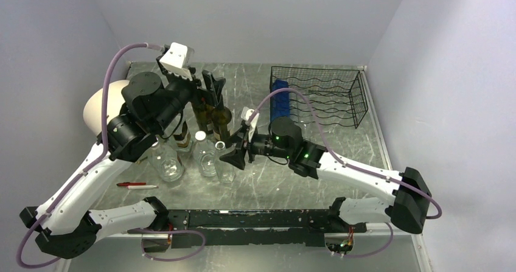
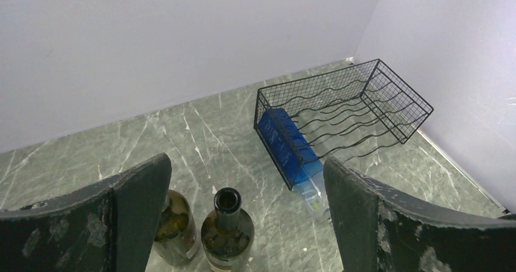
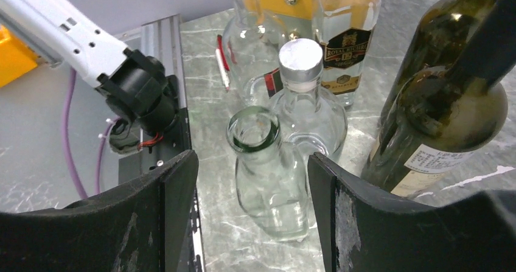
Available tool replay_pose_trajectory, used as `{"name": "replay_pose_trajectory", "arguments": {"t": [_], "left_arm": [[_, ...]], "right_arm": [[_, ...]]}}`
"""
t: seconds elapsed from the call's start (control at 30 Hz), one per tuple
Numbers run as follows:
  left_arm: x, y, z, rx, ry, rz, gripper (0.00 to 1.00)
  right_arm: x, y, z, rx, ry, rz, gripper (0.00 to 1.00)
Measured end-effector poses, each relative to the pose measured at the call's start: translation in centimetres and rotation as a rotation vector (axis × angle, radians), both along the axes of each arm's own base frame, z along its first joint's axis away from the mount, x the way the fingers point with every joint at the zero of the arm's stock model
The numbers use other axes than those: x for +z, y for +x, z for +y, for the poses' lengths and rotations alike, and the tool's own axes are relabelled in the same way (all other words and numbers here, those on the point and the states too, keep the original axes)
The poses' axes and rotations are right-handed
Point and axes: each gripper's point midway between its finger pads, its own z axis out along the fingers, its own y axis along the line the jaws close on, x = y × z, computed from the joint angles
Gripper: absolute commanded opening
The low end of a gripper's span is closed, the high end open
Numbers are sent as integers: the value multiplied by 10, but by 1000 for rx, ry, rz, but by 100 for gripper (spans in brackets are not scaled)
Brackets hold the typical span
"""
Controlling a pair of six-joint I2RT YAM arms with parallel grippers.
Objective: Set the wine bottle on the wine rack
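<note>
Square clear bottle [image 3: 344,22], label: "ROYAL" legible; remaining print too small.

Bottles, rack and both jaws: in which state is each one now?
Wine rack: holds one bottle.
Blue bottle: lying in the rack.
Wine bottle: upright, uncorked, not held.
Clear bottle: upright, uncapped, not gripped.
Capped bottle: upright, cap on.
Left jaws: open, empty.
Right jaws: open around clear bottle.

The marbled table [image 1: 341,162] bears the wine rack [image 1: 322,95] at far right. Wine bottles [image 1: 221,123] and clear bottles [image 1: 205,157] stand left, a pen [image 1: 137,185] nearby.
</note>
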Motion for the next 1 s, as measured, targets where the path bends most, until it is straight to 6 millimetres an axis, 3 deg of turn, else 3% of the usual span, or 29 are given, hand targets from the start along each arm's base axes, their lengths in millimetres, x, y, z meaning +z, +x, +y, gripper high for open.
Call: {"name": "replay_pose_trajectory", "arguments": {"t": [0.23, 0.43, 0.67, 0.87, 1.0], "left_arm": [[2, -4, 5, 5, -4, -4, 99], [-1, -7, 7, 5, -1, -1, 99], [-8, -7, 7, 5, 6, 9, 99], [-11, -6, 6, 4, 5, 18, 99], [-15, -6, 5, 0, 11, 25, 99]], "right_arm": [[-7, 5, 17, -17, -14, -12, 64], [-18, 5, 25, -10, -36, -17, 40], [-14, 9, 26, -28, -27, -51, 15], [-5, 11, 19, -55, -17, -88, 9], [15, 13, 7, -98, 19, -128, 7]]}}
